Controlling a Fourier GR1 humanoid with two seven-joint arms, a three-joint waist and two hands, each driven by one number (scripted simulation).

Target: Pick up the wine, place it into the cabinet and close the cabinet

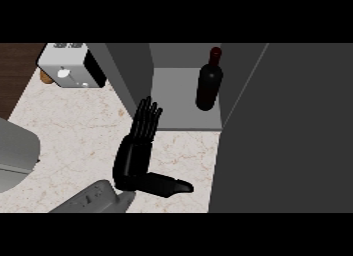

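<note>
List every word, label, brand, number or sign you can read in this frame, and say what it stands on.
No readable text shows anywhere in this view.
wine bottle: dark all over, with no label showing.
toaster: a few small marks, too small to read as characters.
cabinet and its door: plain grey, no markings.

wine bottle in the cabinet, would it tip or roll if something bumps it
The wine bottle stands upright, tall on a narrow base, so a nudge near its neck would probably tip it. Once down, its round body would likely roll on the flat cabinet shelf. It looks rigid and smooth, so perhaps slippery for the left hand.
</note>
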